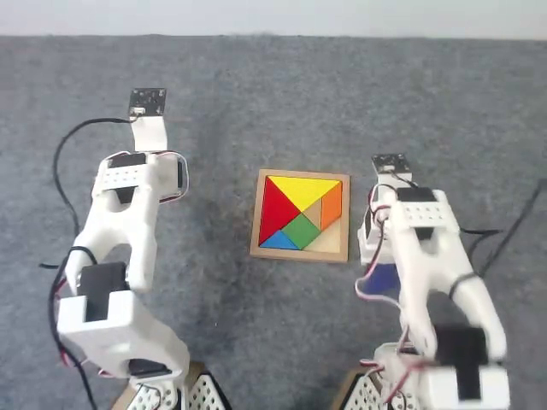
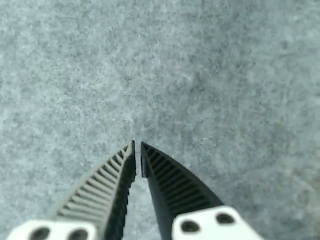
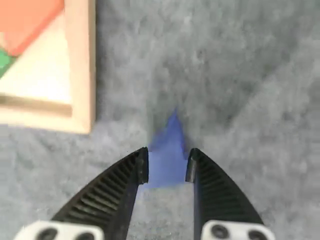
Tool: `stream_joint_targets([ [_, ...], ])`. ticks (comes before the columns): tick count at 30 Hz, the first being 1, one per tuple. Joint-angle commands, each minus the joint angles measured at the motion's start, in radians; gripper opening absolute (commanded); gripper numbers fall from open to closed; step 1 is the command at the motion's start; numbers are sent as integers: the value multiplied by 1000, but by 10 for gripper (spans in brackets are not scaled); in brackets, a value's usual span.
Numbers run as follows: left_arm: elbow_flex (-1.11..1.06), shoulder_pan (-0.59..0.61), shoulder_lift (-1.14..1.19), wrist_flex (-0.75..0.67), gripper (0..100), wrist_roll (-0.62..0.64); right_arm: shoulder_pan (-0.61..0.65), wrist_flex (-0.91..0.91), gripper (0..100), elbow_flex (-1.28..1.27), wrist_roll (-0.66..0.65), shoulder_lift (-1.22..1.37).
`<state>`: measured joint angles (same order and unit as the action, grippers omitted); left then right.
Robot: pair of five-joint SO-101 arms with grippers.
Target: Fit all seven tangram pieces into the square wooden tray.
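Pinching the blue piece (image 3: pixel 168 142) (half-hidden from above), right hand (image 3: pixel 166 164) flanks tray (image 3: pixel 82 65).

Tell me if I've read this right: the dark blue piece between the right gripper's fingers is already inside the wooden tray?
Not quite. The dark blue piece is between the right gripper's fingers, but it is outside the wooden tray, over the grey carpet just off the tray's corner. The right wrist view shows this.
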<state>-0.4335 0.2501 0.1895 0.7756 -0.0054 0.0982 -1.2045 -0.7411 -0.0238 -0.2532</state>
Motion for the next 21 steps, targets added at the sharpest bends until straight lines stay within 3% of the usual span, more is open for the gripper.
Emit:
stream_joint_targets([
  [1,21,-5,-6,-21,15,5,44,-33,135,-106,-20,-226],
  [4,21,-5,-6,-21,15,5,67,19,160,-221,-52,-294],
  [9,21,-3,-6,-21,15,5,58,47,353,-264,-26,-188],
  [11,21,-3,-6,-21,15,5,58,96,380,-261,-17,-110],
  [14,21,-2,-6,-21,15,5,61,194,356,-255,-11,5],
  [21,21,-5,-6,-21,15,5,27,157,227,-58,-11,177],
])
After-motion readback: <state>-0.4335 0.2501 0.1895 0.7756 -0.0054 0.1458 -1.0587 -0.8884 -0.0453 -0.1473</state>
